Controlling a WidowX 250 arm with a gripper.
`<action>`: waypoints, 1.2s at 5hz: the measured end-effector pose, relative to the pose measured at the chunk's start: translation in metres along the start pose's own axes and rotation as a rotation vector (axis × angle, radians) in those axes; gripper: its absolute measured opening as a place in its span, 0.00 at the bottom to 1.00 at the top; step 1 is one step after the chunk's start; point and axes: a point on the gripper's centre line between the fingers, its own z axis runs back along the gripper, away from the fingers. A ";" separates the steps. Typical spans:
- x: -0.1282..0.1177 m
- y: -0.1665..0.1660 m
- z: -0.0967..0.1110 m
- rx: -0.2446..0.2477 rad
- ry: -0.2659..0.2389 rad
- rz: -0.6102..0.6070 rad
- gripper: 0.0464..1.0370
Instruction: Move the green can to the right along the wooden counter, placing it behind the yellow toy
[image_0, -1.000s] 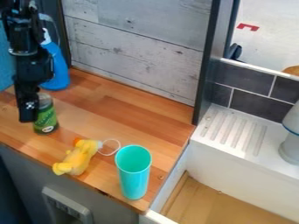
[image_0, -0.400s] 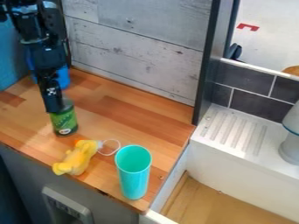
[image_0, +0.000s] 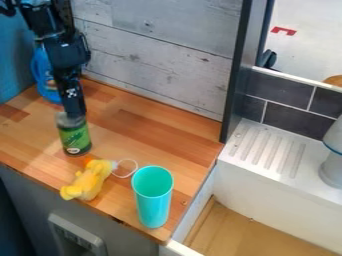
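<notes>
The black gripper (image_0: 75, 112) hangs pointing down at the upper left of the counter, at the top of a green jar (image_0: 75, 136), overlapping its upper rim. Upright on the wood, the jar has a green label and a darker base. Just in front of it lies a yellow plush toy (image_0: 89, 181) with an orange end and a white loop of string. To the toy's right stands a tall turquoise cup (image_0: 153, 197), upright near the counter's front right corner.
A blue bottle (image_0: 45, 77) stands behind the arm by the grey plank wall (image_0: 160, 60). Right of the wooden counter (image_0: 153, 135) are a white sink with a ridged ledge (image_0: 267, 150) and a grey-white object (image_0: 332, 160).
The gripper has moved right across the counter. The green jar has shifted right too, by less than the gripper and mostly in the earlier part. The toy and cup have stayed put.
</notes>
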 end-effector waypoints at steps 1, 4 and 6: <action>0.004 -0.003 0.003 -0.010 -0.027 0.009 0.96; -0.037 -0.039 0.100 0.334 0.056 0.218 0.96; -0.042 -0.069 0.064 0.162 0.099 0.466 0.96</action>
